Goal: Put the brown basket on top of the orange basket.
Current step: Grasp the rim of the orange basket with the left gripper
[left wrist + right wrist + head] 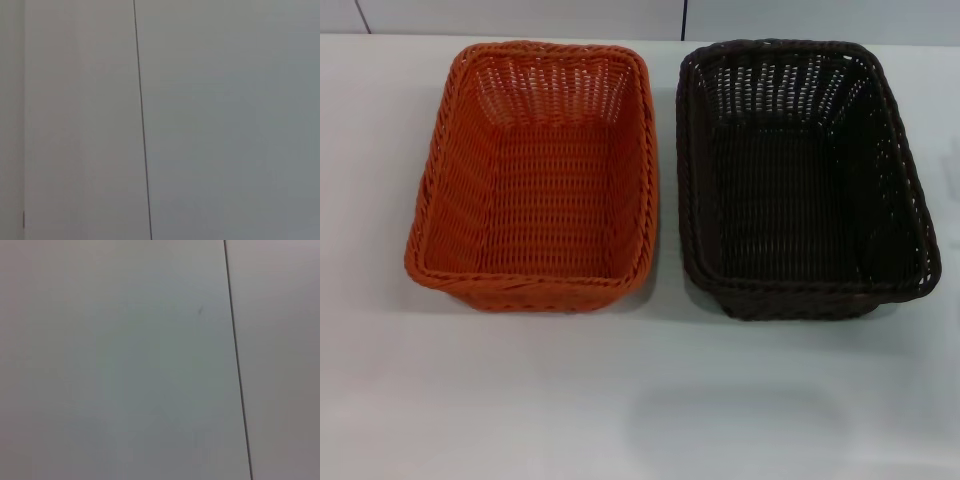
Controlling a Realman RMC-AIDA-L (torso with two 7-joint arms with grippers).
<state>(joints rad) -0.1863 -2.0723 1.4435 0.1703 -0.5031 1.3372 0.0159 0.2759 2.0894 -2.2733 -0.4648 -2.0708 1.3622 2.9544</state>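
Brown basket point(800, 180) right, orange basket point(535, 175) left, side by side, apart, long sides running away from robot, bare tabletop point(640, 400) in front, no pincer seen.

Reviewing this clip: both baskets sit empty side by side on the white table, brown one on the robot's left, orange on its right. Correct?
Not quite. The head view shows the sides swapped: the orange basket is on the robot's left, the brown basket on its right. Both are empty, side by side on the white table.
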